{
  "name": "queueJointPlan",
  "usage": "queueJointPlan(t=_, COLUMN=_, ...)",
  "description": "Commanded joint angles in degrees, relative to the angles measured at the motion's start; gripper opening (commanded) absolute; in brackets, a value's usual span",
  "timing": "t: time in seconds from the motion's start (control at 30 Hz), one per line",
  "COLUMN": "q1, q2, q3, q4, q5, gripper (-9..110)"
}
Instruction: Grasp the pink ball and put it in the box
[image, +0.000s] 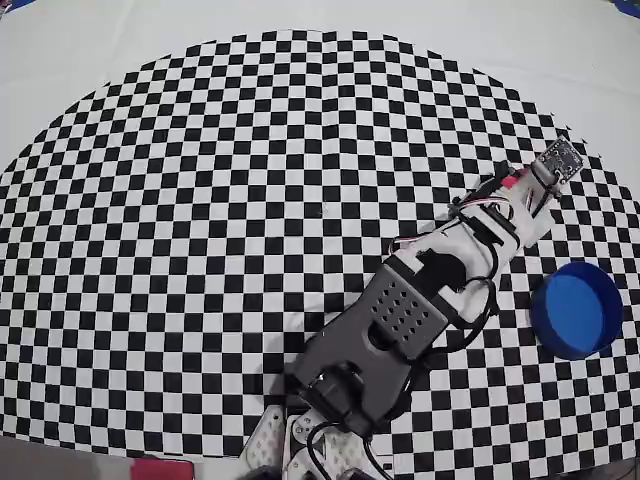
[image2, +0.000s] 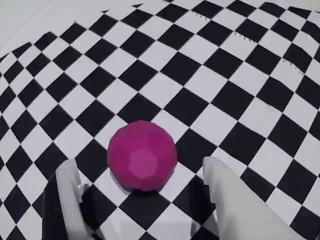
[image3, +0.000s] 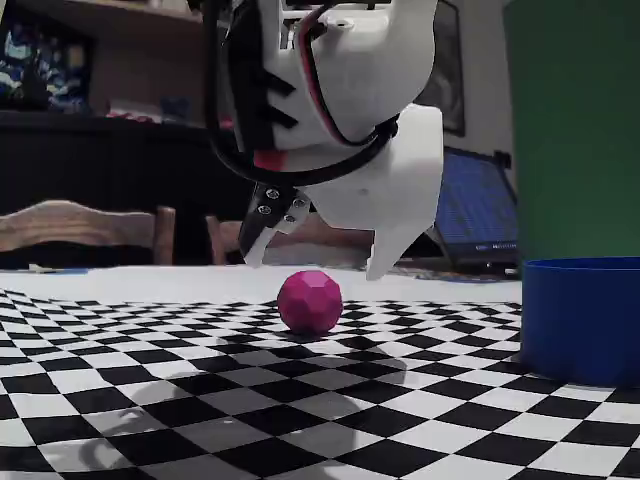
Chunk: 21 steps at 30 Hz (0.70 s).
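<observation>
The pink ball rests on the checkered cloth, faceted and magenta. In the wrist view it lies just ahead of and between my white fingers, with a gap on each side. The fixed view shows my gripper open and hovering just above the ball, its tips clear of it. In the overhead view the gripper is at the far right and hides the ball. The box, a round blue container, stands on the cloth nearer the arm's base, and to the right of the ball in the fixed view.
The checkered cloth covers most of the table and ends close behind the gripper at the right. A tall green object rises behind the box. The arm's body crosses the lower middle of the overhead view.
</observation>
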Motion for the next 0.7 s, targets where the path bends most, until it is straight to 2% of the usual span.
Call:
queueJointPlan(t=0.0, q1=0.18, q2=-0.18, q3=-3.34, q4=0.00, q5=0.62, gripper=29)
queueJointPlan(t=0.67, q1=0.00, q2=-5.27, q3=-9.58, q4=1.14, q5=0.70, gripper=29)
